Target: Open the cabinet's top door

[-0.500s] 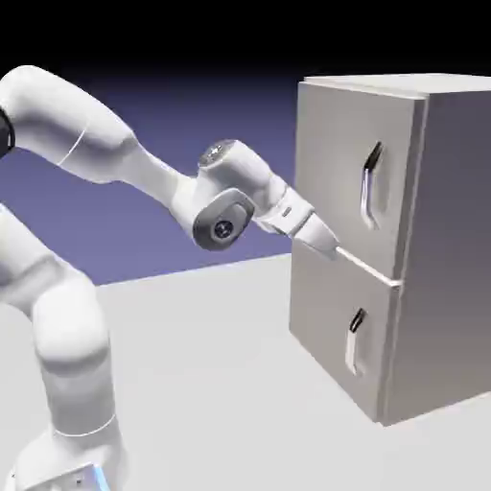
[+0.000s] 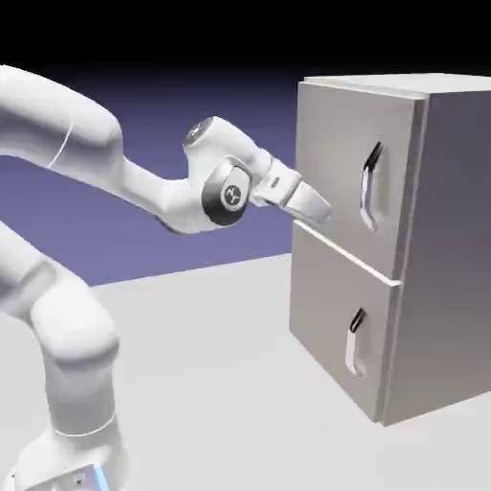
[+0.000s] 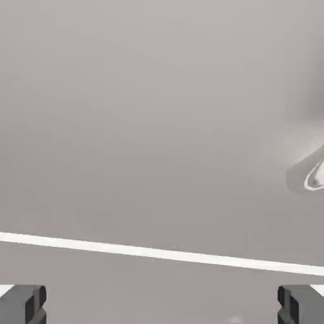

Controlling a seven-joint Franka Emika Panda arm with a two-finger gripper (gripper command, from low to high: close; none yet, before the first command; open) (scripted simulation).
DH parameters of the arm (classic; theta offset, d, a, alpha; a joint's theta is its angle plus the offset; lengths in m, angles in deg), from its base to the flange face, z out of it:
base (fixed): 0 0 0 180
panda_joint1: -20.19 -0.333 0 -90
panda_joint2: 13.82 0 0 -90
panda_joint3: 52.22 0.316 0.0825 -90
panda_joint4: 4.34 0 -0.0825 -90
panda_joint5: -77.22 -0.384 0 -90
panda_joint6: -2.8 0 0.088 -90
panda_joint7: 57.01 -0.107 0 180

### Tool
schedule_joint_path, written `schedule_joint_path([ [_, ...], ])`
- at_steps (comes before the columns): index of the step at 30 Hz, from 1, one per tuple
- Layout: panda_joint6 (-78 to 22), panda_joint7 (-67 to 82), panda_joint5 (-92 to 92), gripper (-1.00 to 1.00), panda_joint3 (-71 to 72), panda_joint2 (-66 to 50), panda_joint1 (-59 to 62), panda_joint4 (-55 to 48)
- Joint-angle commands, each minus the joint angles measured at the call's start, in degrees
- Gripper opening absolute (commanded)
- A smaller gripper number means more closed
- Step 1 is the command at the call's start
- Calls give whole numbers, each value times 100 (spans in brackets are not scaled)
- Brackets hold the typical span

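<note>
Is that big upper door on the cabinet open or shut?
Shut: the top door lies flush against the cabinet, with no gap showing.

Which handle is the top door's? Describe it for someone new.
Find the tall grey cabinet at the exterior view's right. Its upper door carries a slim bent vertical handle. It sits above the white seam; the lower door's handle is below.

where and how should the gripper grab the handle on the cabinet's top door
I'd grip the slim, bent, dark-and-silver vertical handle around the middle of its bar, coming straight at the flat grey upper door from the front. The bar runs upright and stands off the panel, so open jaws should probably close from its two sides, one each side.
</note>
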Motion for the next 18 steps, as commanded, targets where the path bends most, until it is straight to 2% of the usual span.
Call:
schedule_joint_path([
  [1,-22,-190,250,100,-82,37,-75,-25],
  [18,-394,-3417,4486,100,-1483,657,-1341,-457],
])
